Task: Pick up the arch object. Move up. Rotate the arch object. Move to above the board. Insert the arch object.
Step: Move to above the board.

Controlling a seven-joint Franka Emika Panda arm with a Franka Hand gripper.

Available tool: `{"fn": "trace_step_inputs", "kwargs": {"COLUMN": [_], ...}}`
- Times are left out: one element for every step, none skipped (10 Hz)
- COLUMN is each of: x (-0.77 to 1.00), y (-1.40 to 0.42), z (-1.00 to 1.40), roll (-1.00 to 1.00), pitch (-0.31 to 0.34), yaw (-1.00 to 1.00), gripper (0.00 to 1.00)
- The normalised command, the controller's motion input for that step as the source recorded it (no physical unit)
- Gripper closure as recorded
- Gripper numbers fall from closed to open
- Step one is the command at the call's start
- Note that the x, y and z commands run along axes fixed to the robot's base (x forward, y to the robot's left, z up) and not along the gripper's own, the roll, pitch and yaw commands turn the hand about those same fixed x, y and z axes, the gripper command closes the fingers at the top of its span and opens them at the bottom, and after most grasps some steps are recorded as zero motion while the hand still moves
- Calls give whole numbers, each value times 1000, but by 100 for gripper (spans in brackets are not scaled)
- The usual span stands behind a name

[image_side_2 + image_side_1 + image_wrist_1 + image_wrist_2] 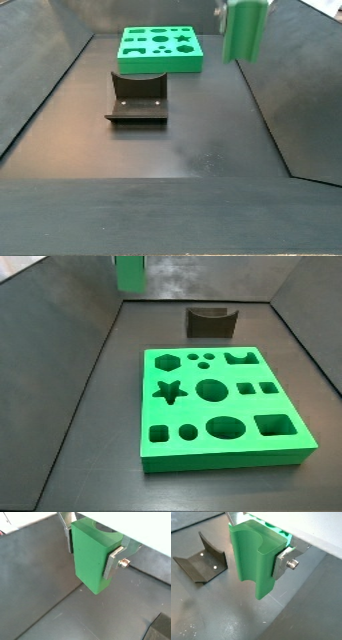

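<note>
The claw (90,553) pinches the arch (91,557) between its silver fingers (115,562), high above the floor. In a side view the arch (130,273) hangs at the far left, well apart from the board (221,406); the fixture (210,322) stands just beyond the board. The lift is still going on; next comes rotating the arch, then carrying it over the arch hole.

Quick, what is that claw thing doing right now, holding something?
Gripper: shut on the arch object, held up off the floor.
</note>
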Motion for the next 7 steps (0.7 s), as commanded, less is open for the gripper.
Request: {"fn": "trace_step_inputs", "kwargs": {"x": [-130, -123, -103, -93, -69, -58, -25], "y": [-28, -27, -25, -23, -20, -19, -14], "z": [1000, 1000, 1000, 1000, 1000, 1000, 843], "roll": [52, 51, 48, 47, 43, 42, 40], "pitch": [26, 33, 47, 55, 73, 82, 84], "yaw": [-10, -9, -6, -5, -3, -3, -1], "gripper": [100, 100, 100, 100, 100, 100, 100]}}
